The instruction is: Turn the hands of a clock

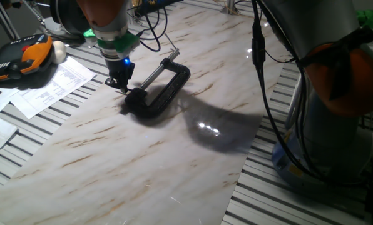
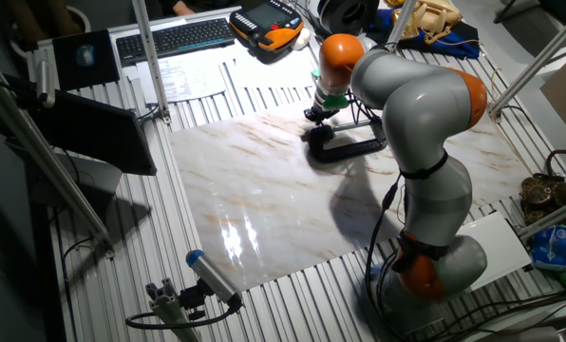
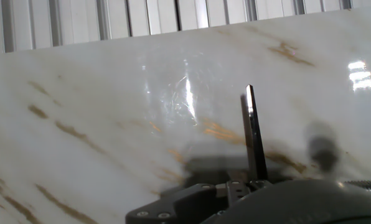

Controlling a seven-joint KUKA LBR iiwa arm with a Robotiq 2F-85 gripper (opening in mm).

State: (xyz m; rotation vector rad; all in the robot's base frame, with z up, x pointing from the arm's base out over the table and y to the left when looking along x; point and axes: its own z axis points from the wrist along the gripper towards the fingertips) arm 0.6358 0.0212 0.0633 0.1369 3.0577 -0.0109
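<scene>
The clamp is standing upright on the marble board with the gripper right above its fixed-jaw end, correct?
Not quite. The clamp is lying flat on its side on the marble board, not standing upright; one fixed view shows this plainly, with its silver screw rod running level along the surface. The rest holds: the gripper is right above the clamp's fixed-jaw end.

I see a glossy marble slab (image 2: 264, 190) on a slatted metal table (image 2: 292, 285), with lamp glare near
</scene>
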